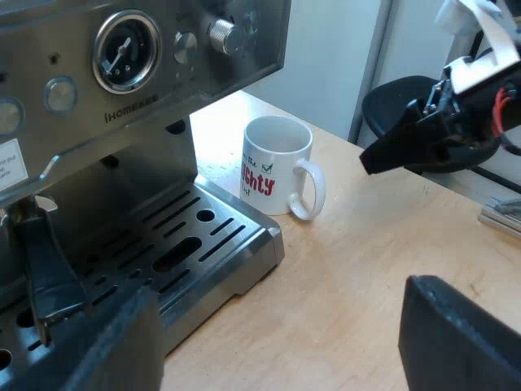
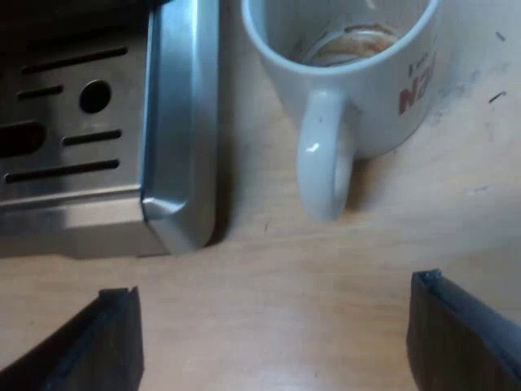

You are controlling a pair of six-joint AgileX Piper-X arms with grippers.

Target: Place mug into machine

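Mug (image 2: 383, 106) beside the machine's tray (image 2: 179, 122); spread right pincer (image 2: 273, 289) just before it.

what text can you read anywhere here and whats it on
"IHOMEKEE": espresso machine front, under the gauge.
"...ghty", red: mug side, its start turned out of sight; a green tick above it.
Gauge markings: too small to read.
White sticker on the machine: too small to read.
Red letters on the mug in the right wrist view: cut off, unreadable.

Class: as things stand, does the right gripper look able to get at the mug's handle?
Probably yes. The right gripper is open, and the mug turns its handle toward it across bare table, nothing between. The drip tray stands alongside, apart.
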